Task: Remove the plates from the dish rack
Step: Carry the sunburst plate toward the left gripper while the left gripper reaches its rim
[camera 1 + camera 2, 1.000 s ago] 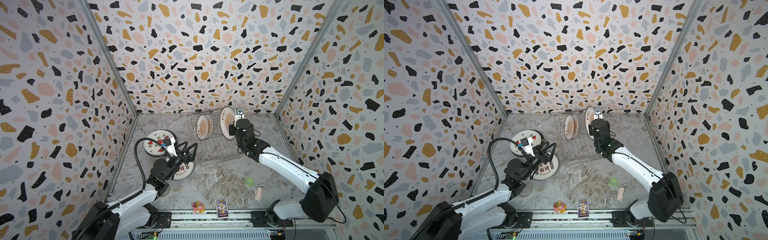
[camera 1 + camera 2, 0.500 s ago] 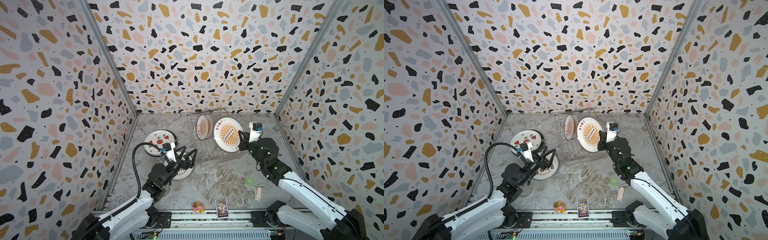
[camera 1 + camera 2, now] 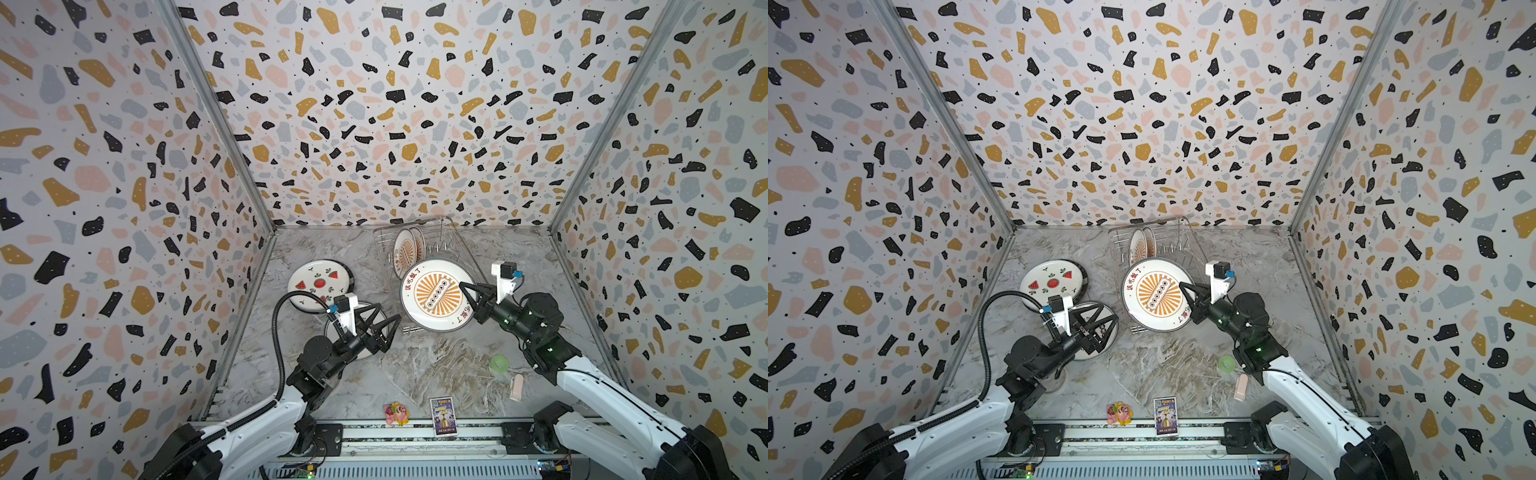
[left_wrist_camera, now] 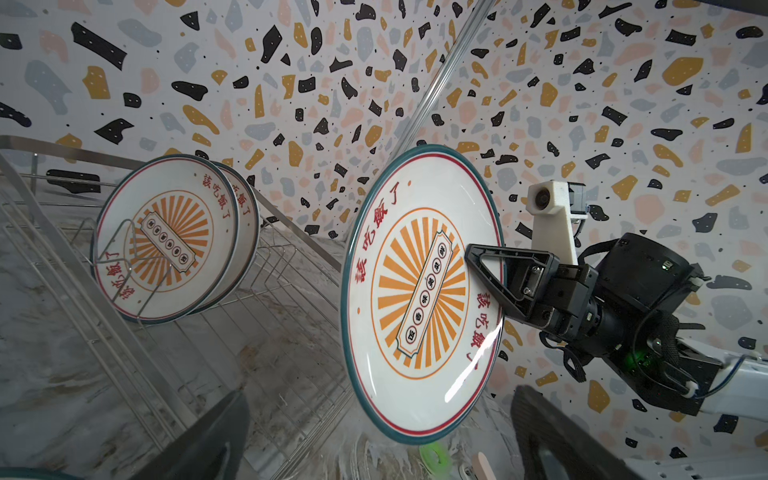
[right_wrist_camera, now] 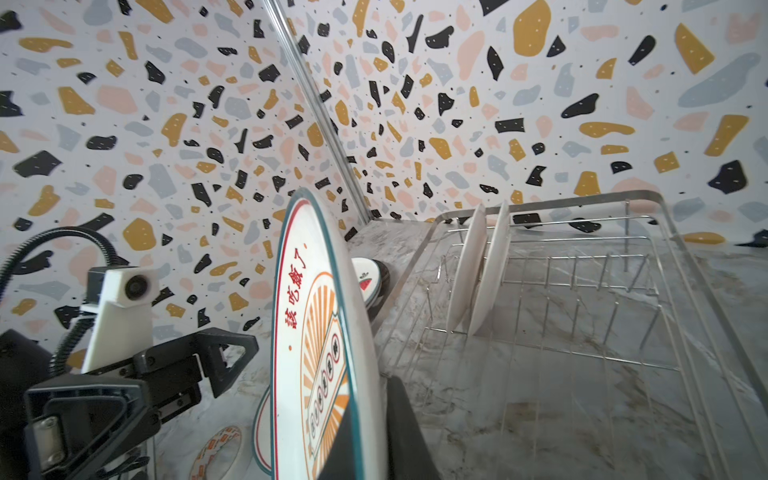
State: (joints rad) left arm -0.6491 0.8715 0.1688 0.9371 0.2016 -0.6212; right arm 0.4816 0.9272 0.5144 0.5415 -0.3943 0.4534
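Observation:
My right gripper is shut on the rim of an orange sunburst plate, which hangs tilted above the near end of the dish rack. In the right wrist view the rim of that plate sits between the two dark fingers. Two more sunburst plates stand upright between the rack's prongs. A watermelon plate lies on the table at the left. My left gripper stands open and empty over another flat plate, facing the held plate.
A green ring and a pink strip lie by the right arm. A card and a small toy sit at the front edge. A tape roll lies near the left arm. Patterned walls close three sides.
The right arm has drawn the sunburst plate toward the front and tipped its face upward. The left gripper has stayed open and shifted slightly toward the front.

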